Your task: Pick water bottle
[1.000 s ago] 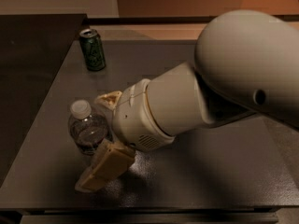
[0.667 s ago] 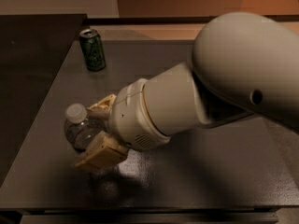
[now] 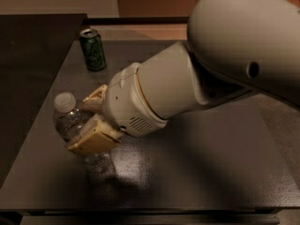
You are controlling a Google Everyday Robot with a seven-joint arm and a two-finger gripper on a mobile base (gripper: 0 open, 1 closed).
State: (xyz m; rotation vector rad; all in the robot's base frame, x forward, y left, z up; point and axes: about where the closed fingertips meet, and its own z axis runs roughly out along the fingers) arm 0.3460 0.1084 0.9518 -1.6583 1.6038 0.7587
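The water bottle (image 3: 68, 119) is small, clear and ribbed, with a white cap. It sits at the left of the dark table (image 3: 211, 163), leaning a little. My gripper (image 3: 83, 122) reaches in from the right and is shut on the bottle's body. One tan finger (image 3: 95, 98) is behind the bottle and the other (image 3: 92, 141) is in front. The bottle's middle is hidden by the front finger. A faint reflection shows on the table under it.
A green can (image 3: 93, 49) stands upright at the table's back left, well apart from the bottle. My large white arm (image 3: 225, 64) covers the table's middle and right. The table's left edge is close to the bottle, and the front edge runs along the bottom.
The front finger has swung in against the bottle. The bottle and gripper have shifted slightly left and up together.
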